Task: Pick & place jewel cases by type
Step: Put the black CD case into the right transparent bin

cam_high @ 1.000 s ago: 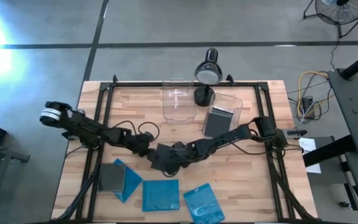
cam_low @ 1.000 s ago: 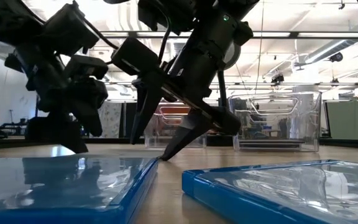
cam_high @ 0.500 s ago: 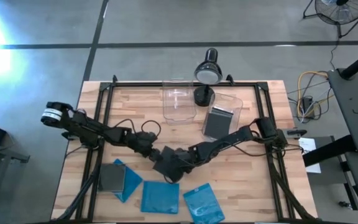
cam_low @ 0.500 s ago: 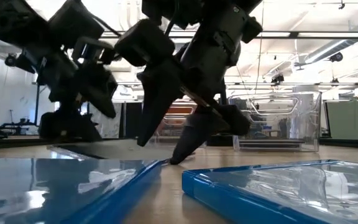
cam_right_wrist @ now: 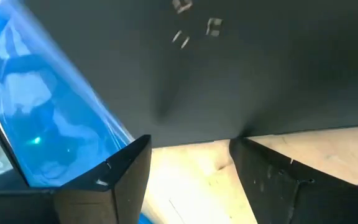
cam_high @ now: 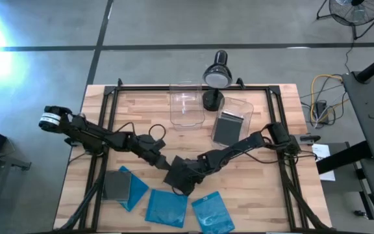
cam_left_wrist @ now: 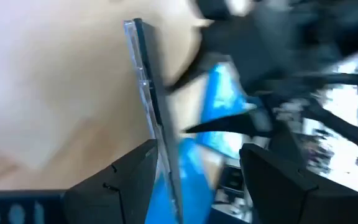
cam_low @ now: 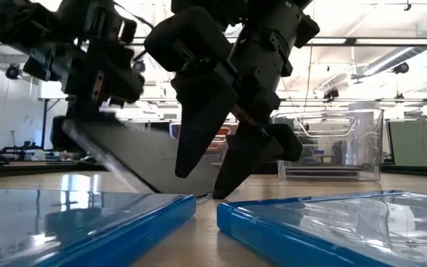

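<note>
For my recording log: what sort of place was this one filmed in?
Probably a robotics lab or workshop hall. The wooden table stands on a bare concrete floor marked with dark lines. The low view shows a high ceiling with strip lights. A standing fan and loose cables sit beside the rig.

The light wooden slatted table (cam_high: 141,117) with its black frame carries two clear rectangular plastic bins (cam_high: 186,106) near its far edge, the right-hand one (cam_high: 230,123) apparently holding a dark grey square case. Beside them stands a black desk lamp (cam_high: 214,86). Along the near edge lie translucent bright blue square jewel cases (cam_high: 167,207), one (cam_high: 213,212) further right, and a dark grey square case (cam_high: 116,186) resting on a blue one (cam_high: 134,189).
</note>
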Motion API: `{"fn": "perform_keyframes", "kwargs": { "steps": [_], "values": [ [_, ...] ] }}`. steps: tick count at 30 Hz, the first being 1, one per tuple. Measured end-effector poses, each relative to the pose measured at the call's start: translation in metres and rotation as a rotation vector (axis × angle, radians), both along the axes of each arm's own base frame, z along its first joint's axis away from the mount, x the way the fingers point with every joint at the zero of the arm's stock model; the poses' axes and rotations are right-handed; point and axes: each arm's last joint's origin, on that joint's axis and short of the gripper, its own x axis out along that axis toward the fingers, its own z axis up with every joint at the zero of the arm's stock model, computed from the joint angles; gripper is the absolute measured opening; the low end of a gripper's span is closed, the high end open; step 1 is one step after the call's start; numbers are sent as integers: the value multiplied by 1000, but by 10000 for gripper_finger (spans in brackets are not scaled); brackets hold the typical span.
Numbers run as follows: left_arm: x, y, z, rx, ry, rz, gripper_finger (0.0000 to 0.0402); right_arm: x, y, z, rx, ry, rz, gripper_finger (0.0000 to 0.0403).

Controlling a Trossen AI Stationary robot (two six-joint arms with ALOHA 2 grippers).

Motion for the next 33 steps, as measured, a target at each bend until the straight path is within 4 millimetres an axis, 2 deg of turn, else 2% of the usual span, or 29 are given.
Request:
{"fn": "perform_keyframes", "kwargs": {
  "steps": [7,13,17,21,24,28,33],
  "values": [
    [0,-2,9,-35,-59,-33,213,11,-22,3,-96,-97,9,224],
    [0,-2,2,-22,-15,-34,213,17,-35,4,-96,-135,-19,224],
    [-7,0,-9,26,106,-48,213,17,-36,6,-90,-136,-19,224],
    [-15,2,-19,93,223,-24,213,15,-29,8,-76,-138,0,224],
    [-17,3,-22,121,251,-8,207,14,-26,10,-68,-141,10,224],
    [-16,5,-22,154,246,32,164,13,-22,16,-64,-154,16,224],
    [-12,6,-18,191,210,65,65,13,-23,24,-69,-180,11,224]
  ]
}}
